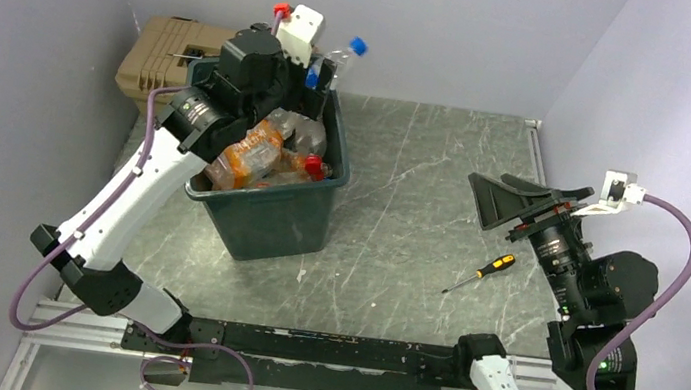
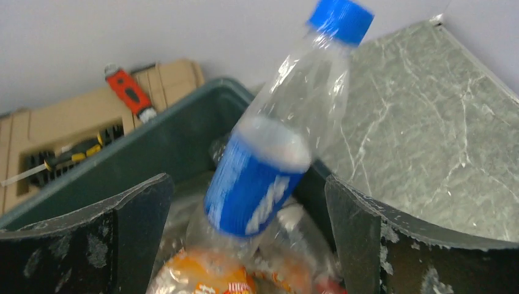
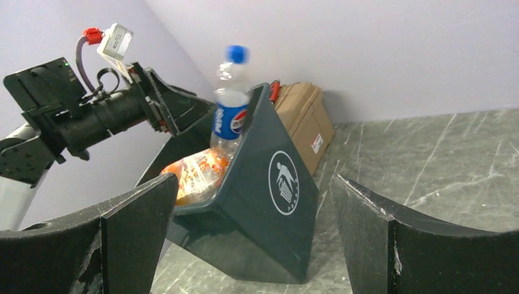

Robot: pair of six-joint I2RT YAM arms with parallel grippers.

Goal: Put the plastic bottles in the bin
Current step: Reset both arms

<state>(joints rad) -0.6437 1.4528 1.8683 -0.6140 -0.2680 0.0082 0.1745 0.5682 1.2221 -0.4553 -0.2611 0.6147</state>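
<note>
Blue-capped, blue-labelled clear bottle (image 2: 263,177), dark green bin (image 1: 288,220), grey veined table (image 1: 422,195)

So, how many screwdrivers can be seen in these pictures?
2. One screwdriver lies on the table near the right arm. The other screwdriver lies on the tan toolbox, behind the bin. Others may be hidden inside the bin.

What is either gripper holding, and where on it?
Nothing: left gripper and right gripper are open; blue-capped bottle is loose over the bin, touching neither finger.
</note>
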